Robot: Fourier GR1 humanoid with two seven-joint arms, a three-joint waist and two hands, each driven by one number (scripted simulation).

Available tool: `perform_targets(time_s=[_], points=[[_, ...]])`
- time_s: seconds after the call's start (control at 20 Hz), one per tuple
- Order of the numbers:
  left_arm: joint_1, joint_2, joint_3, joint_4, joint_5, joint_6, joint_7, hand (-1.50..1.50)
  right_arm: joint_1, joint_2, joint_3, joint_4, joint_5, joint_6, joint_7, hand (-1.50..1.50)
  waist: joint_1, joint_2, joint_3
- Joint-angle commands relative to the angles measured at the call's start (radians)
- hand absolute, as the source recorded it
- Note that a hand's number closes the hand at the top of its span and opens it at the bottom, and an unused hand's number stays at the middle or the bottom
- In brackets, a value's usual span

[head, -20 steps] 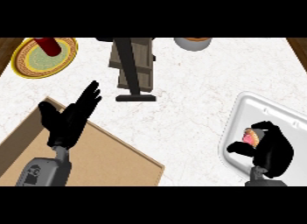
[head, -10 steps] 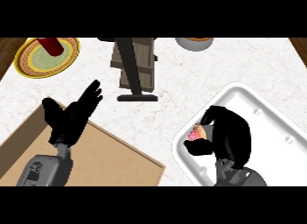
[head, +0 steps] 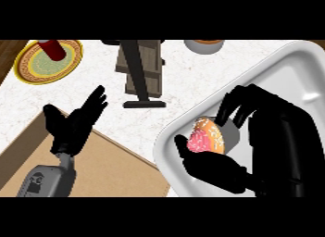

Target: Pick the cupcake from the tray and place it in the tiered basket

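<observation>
A cupcake (head: 207,135) with pink frosting and sprinkles lies on its side over the white tray (head: 288,69) at the right. My right hand (head: 250,139) is curled round it, fingers above and thumb below, hiding its far side. The tiered basket (head: 141,69), a dark brown wooden stand, rises at the top centre with its black base on the counter. My left hand (head: 72,122) stays open at the left with fingers up, over the edge of an open brown box.
A yellow plate (head: 41,67) with a red can (head: 51,48) on it sits at the top left. A brown-rimmed bowl (head: 204,45) shows at the top edge. An open brown box (head: 110,171) covers the lower left of the white marble counter.
The tray and my right hand with the cupcake now show much larger and further left in the view. My left hand has kept its pose.
</observation>
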Motion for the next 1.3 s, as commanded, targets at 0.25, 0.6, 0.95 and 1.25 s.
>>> perform_targets(time_s=[0.25, 0.6, 0.95, 1.25], points=[[0.024, 0.006, 0.013, 0.009, 0.012, -0.016, -0.017, 0.0, -0.447, 0.009, -0.17, 0.048, -0.057, 0.27, 0.216, 1.5, 0.0, -0.002, -0.002], [0.041, 0.008, -0.004, -0.029, 0.012, -0.033, -0.012, 0.0, -0.732, 0.009, -0.344, 0.342, -0.099, 0.319, 0.164, 1.5, 0.027, 0.0, 0.0], [-0.013, 0.001, -0.004, 0.01, -0.001, -0.032, -0.023, 0.0, -1.034, 0.004, -0.533, 0.714, -0.078, 0.273, 0.105, 1.5, 0.036, 0.019, -0.001], [-0.033, -0.012, -0.011, -0.013, -0.001, -0.024, 0.001, 0.0, -1.174, -0.003, -0.623, 1.029, -0.006, 0.116, 0.029, 1.5, 0.052, 0.029, 0.001]])
